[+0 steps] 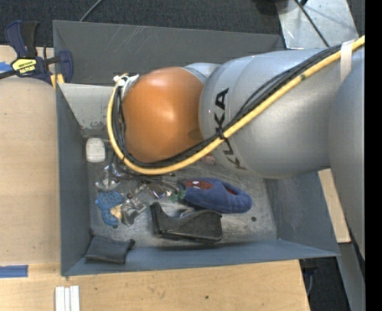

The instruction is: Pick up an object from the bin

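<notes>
**Pick not yet made**

Nothing is seen lifted out of the bin, so the pick is judged not yet done. The arm is stretched in from the right, with its orange cover held low over the upper left of the floor. Whether the pincer is released or clenched cannot be told. Nearest the cover are a white block, a clear plastic heap and a blue slipper.

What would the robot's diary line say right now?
arm: orange wrist cover over left of grey metal bin | under its edge: shiny clear heap | nearby: blue soft slipper, flat black pouch, small white block
</notes>
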